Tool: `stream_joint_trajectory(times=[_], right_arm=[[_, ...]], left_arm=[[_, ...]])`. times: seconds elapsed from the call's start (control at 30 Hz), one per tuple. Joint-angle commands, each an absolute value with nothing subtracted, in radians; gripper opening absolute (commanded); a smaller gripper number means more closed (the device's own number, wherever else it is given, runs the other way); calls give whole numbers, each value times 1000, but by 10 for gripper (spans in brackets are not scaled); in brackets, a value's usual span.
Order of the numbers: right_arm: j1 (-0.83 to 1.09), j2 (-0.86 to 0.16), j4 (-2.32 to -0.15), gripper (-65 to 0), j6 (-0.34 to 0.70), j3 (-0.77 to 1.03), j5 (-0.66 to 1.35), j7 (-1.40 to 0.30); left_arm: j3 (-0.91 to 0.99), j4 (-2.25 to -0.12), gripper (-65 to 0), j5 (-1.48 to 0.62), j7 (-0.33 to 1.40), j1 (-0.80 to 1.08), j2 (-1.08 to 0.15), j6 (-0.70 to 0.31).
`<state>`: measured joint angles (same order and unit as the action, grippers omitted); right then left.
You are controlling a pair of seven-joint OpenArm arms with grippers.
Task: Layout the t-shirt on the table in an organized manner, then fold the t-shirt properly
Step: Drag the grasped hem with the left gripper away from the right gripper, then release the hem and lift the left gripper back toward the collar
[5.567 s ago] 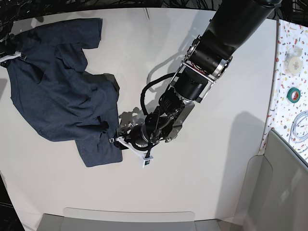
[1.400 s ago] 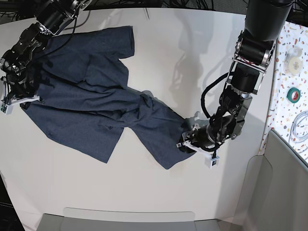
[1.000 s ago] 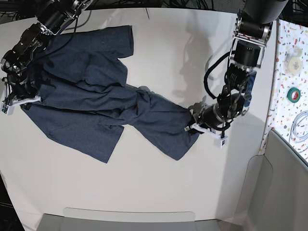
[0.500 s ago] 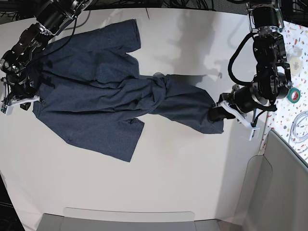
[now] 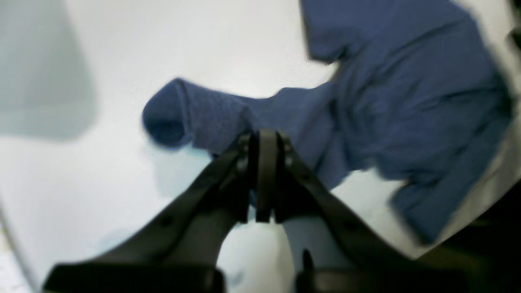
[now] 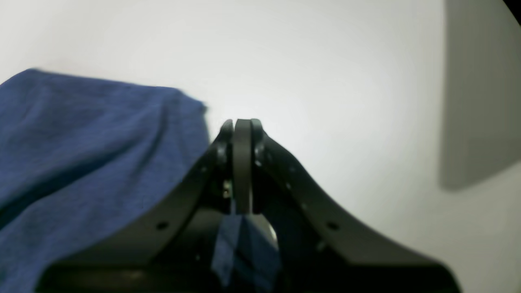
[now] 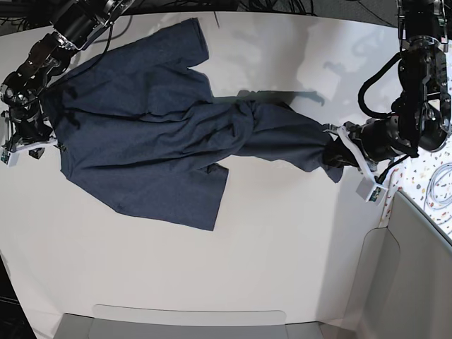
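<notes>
The t-shirt [image 7: 148, 141], dark navy heathered cloth with no lettering showing, lies stretched across the white counter [image 7: 233, 268] from 9 o'clock toward 3 o'clock in the base view. Its broad, wrinkled body sits on the 9 o'clock side, narrowing into a twisted, bunched band toward 3 o'clock. The left end effector [image 7: 346, 152] is clamped on that narrow end; the right end effector [image 7: 25, 145] is pinched closed on the shirt's 9 o'clock edge.
</notes>
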<state>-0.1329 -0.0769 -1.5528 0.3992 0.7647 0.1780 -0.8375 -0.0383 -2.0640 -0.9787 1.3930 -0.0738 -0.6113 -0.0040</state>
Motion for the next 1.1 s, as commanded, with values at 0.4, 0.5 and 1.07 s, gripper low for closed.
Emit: stream_joint_trajectory(times=[0.4, 0.5, 1.07], right_arm=[[-134, 28, -1753, -650, 406, 714, 193, -817], [-134, 62, -1776, -650, 406, 605, 193, -812], [-104, -71, -1514, -650, 398, 453, -108, -809]], left_arm=[[-151, -2064, -650, -977, 1385, -31, -588, -79], [-229, -2064, -650, -977, 1385, -33, -591, -79], [-315, -2072, -650, -990, 1374, 65, -684, -87]])
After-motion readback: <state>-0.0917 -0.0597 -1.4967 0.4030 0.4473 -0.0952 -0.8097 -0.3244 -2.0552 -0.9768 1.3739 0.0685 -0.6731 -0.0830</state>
